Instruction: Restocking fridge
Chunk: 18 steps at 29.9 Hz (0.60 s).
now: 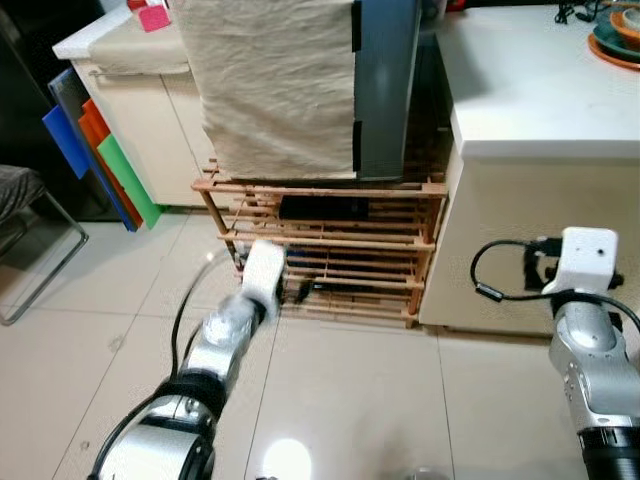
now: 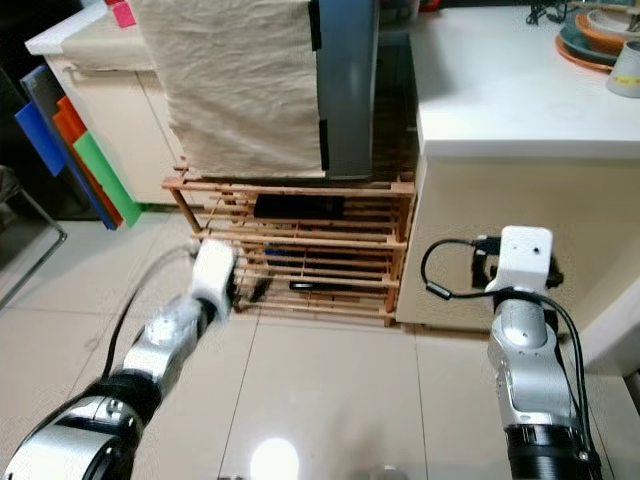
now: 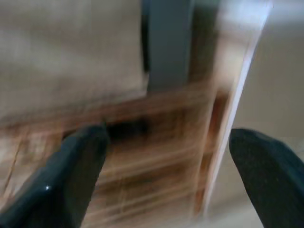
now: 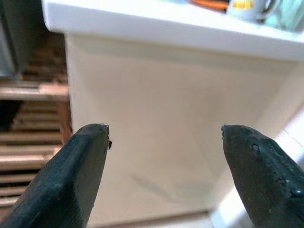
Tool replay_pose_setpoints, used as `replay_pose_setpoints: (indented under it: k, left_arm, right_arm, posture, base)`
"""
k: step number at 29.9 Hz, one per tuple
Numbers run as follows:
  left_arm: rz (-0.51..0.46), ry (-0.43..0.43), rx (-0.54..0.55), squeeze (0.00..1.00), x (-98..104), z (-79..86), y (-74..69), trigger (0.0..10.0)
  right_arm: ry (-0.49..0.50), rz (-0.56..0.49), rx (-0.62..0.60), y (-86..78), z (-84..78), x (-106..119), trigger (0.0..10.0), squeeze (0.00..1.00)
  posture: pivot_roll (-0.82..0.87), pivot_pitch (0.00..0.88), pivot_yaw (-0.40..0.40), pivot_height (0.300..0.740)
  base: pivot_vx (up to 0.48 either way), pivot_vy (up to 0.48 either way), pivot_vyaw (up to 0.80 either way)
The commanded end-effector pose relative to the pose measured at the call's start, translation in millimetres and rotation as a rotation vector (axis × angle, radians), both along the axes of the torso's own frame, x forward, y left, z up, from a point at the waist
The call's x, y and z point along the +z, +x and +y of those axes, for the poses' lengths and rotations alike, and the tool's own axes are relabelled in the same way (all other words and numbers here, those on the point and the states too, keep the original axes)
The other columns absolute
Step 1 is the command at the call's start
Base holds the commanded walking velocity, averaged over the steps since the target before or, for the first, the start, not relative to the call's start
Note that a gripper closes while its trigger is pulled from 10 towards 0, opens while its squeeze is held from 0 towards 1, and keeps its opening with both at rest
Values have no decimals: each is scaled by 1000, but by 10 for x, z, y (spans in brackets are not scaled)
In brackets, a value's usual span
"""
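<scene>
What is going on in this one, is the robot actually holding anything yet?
Nothing is held yet. The robot stands before a small grey fridge draped with a beige cloth, which sits on a slatted wooden rack beside a white counter. The left claw is open, raised toward the rack and blurred. The right claw is open too, facing the counter's cream side panel. The fridge door looks closed.

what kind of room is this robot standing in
Most likely a home kitchen. A white counter carries stacked dishes and a mug. Beside it, a grey fridge, partly draped with a beige cloth, stands on a slatted wooden rack over a tiled floor.
</scene>
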<state>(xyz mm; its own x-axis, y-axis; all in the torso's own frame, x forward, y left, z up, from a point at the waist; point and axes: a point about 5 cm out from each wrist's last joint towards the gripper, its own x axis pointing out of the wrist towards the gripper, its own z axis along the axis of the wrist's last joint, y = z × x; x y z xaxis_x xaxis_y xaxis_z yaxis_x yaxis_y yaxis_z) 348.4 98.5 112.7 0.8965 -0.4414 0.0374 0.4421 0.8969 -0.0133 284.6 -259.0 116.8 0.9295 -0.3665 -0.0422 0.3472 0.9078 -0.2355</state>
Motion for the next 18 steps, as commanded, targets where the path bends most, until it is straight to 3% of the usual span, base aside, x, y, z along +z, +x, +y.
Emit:
replay_pose_setpoints:
  k: [1,4,7,9,15,18]
  left_arm:
    - [-71,-35,19,0,200,66,38,10000]
    - [-144,-51,16,0,397,27,69,10000]
    - [-156,-62,6,0,434,15,62,10000]
    - [-139,-59,-5,0,409,3,54,10000]
    - [-67,-56,-15,0,302,24,-20,10000]
    - [62,-187,63,0,134,145,-36,10000]
  right_arm:
    - [4,-33,1,-27,29,-13,10000,0]
    - [21,-75,0,-12,61,6,10000,0]
    - [21,-82,-8,-5,68,6,10000,0]
    - [25,-77,-9,6,77,-4,10000,0]
    - [50,-112,-13,-9,73,-3,10000,0]
    - [53,-153,-54,-63,2,20,10000,0]
  posture:
    - [-154,0,112,740]
    - [-151,0,115,740]
    - [-150,0,118,740]
    - [-150,0,121,740]
    - [-155,0,124,740]
    - [-153,0,113,740]
  base:
    - [0,0,0]
    - [0,0,0]
    - [0,0,0]
    - [0,0,0]
    - [0,0,-683]
    - [0,0,-665]
